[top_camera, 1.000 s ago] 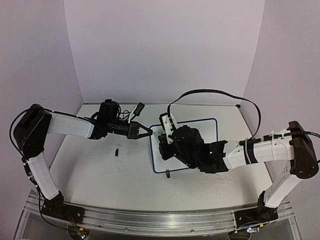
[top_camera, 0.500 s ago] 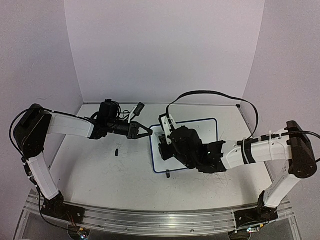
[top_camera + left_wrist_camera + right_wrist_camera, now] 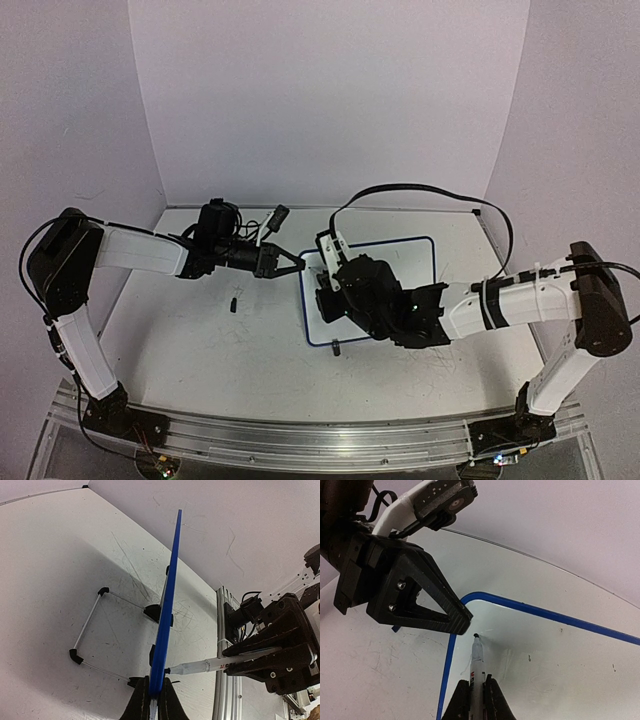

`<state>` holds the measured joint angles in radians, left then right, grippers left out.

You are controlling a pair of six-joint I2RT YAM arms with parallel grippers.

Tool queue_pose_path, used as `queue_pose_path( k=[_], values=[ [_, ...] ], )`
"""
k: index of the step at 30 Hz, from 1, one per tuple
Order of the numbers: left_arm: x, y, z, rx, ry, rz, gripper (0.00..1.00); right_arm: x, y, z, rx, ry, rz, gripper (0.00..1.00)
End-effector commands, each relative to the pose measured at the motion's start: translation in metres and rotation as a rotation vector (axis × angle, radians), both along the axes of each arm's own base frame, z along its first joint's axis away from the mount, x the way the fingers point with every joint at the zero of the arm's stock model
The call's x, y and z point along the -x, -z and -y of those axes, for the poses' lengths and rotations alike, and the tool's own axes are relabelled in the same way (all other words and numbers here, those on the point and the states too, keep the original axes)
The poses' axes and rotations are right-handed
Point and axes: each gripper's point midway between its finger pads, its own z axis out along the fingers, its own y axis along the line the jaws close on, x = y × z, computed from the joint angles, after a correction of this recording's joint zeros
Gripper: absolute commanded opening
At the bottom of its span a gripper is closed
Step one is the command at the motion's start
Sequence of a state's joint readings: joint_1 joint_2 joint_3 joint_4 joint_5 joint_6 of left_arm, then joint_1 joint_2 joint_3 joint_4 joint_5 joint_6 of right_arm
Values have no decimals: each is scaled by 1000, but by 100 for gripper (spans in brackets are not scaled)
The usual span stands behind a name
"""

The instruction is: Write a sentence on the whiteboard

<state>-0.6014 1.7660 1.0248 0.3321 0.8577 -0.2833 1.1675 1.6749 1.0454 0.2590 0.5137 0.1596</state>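
On the counter (image 3: 190,340), the left gripper (image 3: 290,264) is clamping the blank-looking whiteboard (image 3: 420,262) while the right gripper (image 3: 477,692) (clamped on a marker (image 3: 477,665)) is seemingly just starting the sentence.

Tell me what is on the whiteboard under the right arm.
The right hand holds a marker, tip by the whiteboard's blue-framed corner; the surface there looks blank. From above, the arm covers the board's middle, so any writing there is hidden.

The right arm (image 3: 400,305) covers much of the whiteboard (image 3: 415,262) — the marker (image 3: 477,662) runs off-frame.
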Motion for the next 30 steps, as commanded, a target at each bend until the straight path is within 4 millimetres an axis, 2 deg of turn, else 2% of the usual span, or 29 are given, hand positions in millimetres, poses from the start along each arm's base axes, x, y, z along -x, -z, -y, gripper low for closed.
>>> queue_pose_path(
  k=[1,18,30],
  values=[
    [7,-16,-2,16,12,28,0,-4,7,3,25,39,-17,0],
    [7,-18,-2,20,14,31,0,3,34,7,53,38,-88,0],
    [7,-18,-2,19,14,31,0,16,54,10,67,35,-140,0]
  ],
)
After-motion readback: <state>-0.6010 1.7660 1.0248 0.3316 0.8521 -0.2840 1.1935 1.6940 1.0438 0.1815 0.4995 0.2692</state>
